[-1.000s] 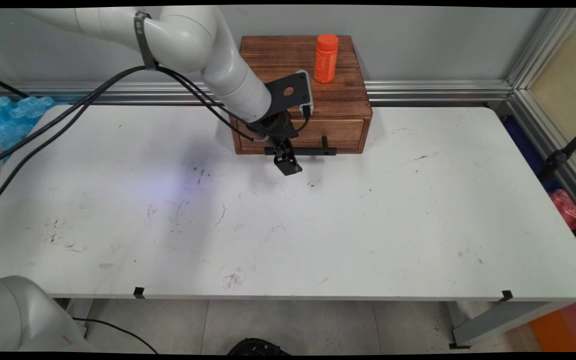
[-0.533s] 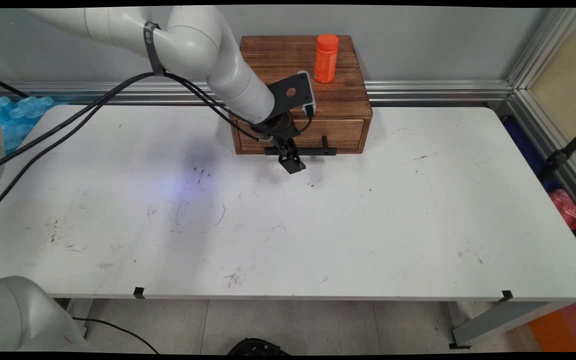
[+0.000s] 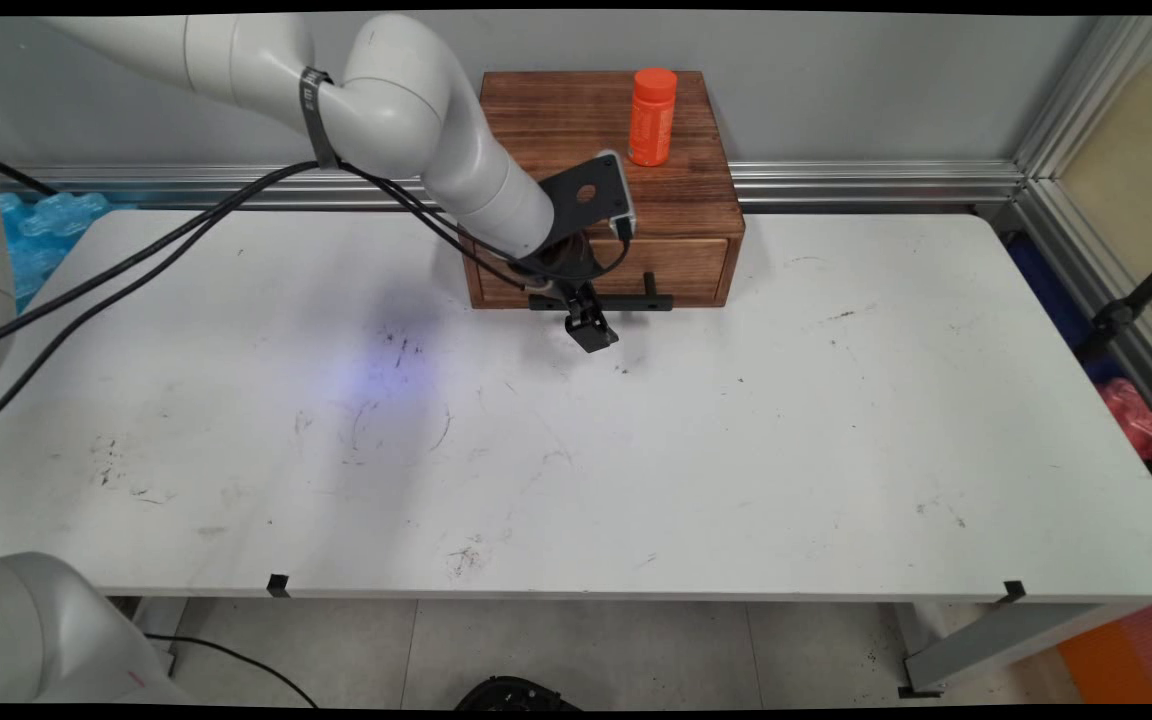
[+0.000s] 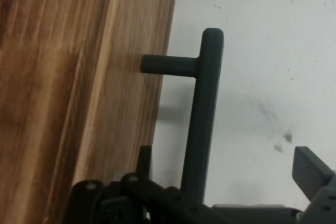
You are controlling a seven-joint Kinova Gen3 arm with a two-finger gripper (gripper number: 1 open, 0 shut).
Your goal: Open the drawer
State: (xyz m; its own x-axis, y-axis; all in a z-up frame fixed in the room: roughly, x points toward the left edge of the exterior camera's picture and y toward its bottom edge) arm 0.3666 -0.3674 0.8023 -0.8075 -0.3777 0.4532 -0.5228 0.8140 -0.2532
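Since a second ago the gripper has slid a little rightward along the front of the wooden drawer box, staying low over the table. Its fingers stand apart, one on each side of the black bar handle of the drawer, not touching it in the hand view. An orange bottle stands upright on the box's top, toward its right rear.
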